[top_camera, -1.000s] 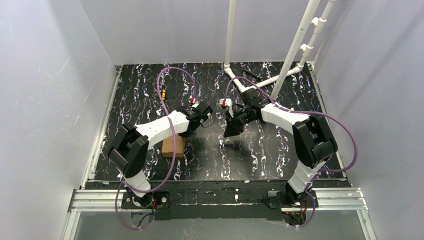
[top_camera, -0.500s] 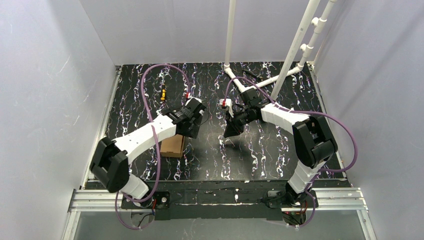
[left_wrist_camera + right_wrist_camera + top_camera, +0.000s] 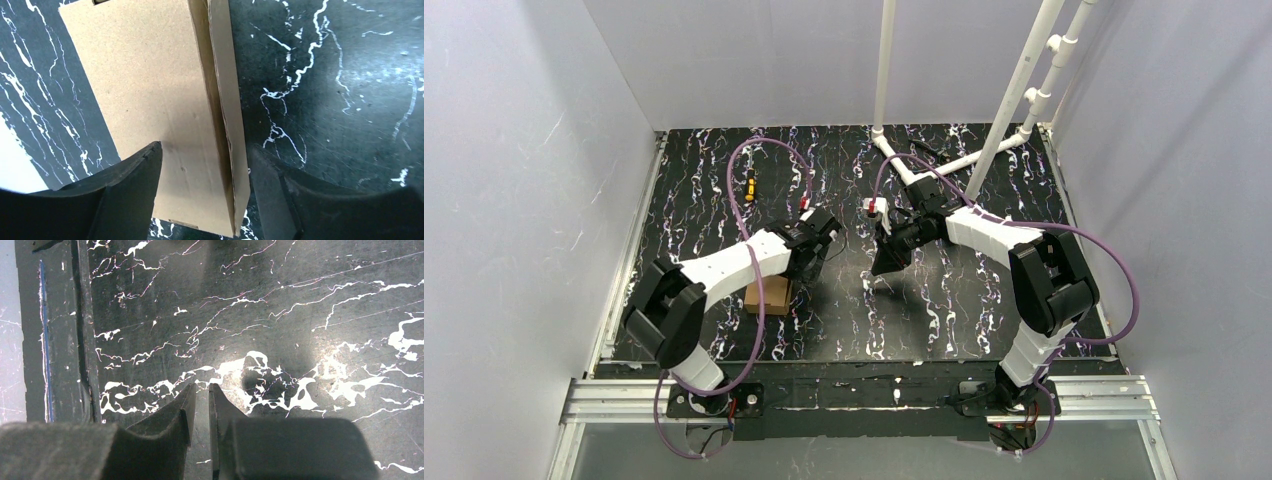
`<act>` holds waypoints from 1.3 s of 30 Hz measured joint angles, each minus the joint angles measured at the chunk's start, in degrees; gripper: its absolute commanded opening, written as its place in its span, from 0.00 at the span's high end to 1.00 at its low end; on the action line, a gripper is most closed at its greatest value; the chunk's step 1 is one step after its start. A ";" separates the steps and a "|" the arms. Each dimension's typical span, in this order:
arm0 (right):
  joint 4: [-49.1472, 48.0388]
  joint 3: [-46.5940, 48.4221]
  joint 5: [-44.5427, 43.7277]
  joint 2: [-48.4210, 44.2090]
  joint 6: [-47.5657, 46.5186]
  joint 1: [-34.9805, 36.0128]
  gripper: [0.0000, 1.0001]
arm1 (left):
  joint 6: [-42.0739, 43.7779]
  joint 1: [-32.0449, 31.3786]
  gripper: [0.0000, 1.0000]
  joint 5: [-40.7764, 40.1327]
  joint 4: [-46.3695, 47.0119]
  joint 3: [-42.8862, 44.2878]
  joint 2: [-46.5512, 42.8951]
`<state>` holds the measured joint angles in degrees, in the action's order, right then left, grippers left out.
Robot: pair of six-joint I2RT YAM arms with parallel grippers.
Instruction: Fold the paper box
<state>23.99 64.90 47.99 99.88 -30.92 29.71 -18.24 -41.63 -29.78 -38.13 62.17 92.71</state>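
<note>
The paper box is a small closed brown cardboard box lying on the black marbled table, partly under my left forearm. In the left wrist view the paper box fills the upper left, with a side seam running down its right part. My left gripper is open just above the box's near end, one finger over its top face and the other beyond its right edge, touching nothing. From above, the left gripper hovers at the box's right end. My right gripper hangs mid-table, and in its wrist view the right gripper shows only a thin empty slit between its fingers.
A white pipe frame rises from the back right of the table. A small orange-and-black object lies at the back left. Grey walls close in on three sides, and a metal rail runs along the near edge.
My left gripper has opened wide, and the left arm has shifted its elbow and is still moving, with the gripper over the box's right edge. The right arm has not moved.
</note>
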 measured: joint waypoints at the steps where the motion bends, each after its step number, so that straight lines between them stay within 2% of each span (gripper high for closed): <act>1: 0.00 0.00 -0.02 0.00 0.00 0.00 0.76 | -0.02 0.02 0.42 -0.48 0.11 0.00 0.85; 4: 0.00 0.00 0.00 0.00 -0.04 0.00 0.76 | -0.11 0.04 0.49 -1.95 0.52 0.02 2.80; 9: 0.02 0.02 -0.02 0.35 -0.42 0.00 0.76 | -0.33 0.04 0.74 -4.31 0.72 0.02 3.17; 11: 0.04 0.02 0.00 0.61 -0.48 0.00 0.76 | -0.31 0.04 0.80 -5.09 0.81 0.04 3.23; 14: 0.11 0.02 -0.02 0.79 -0.59 0.04 0.76 | -0.35 0.04 0.87 -5.86 0.81 0.04 3.23; 18: 0.13 0.02 -0.02 0.79 -0.61 0.04 0.76 | -0.33 0.04 0.90 -5.99 0.83 0.04 3.21; 21: 0.13 0.02 0.00 0.79 -0.61 0.04 0.76 | 0.20 0.04 0.89 -5.22 0.96 -0.09 2.71; 24: 0.13 0.02 0.00 0.79 -0.63 0.04 0.76 | 0.92 0.26 0.62 -3.41 1.79 -1.20 0.55; 28: 0.13 0.02 0.00 0.81 -0.63 0.04 0.76 | 0.98 0.26 0.34 -0.15 2.43 -2.14 -4.44; 33: 0.15 0.02 0.00 0.92 -0.63 0.20 0.76 | 0.68 3.52 0.18 6.88 5.18 -4.17 -15.91; 36: 0.15 0.02 0.02 1.01 -0.61 0.33 0.77 | -0.33 12.76 0.19 14.25 8.41 -7.08 -22.56; 37: 0.11 0.02 0.00 1.05 -0.50 0.37 0.77 | -0.79 15.54 0.23 15.85 9.20 -8.07 -23.76; 39: -0.48 0.00 -0.02 1.16 0.70 0.59 0.79 | -2.14 21.94 0.41 19.08 10.03 -10.03 -25.18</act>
<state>23.51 64.90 47.97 101.03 -30.22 30.30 -20.38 -19.68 -10.70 -28.10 52.14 67.53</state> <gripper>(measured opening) 0.233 0.790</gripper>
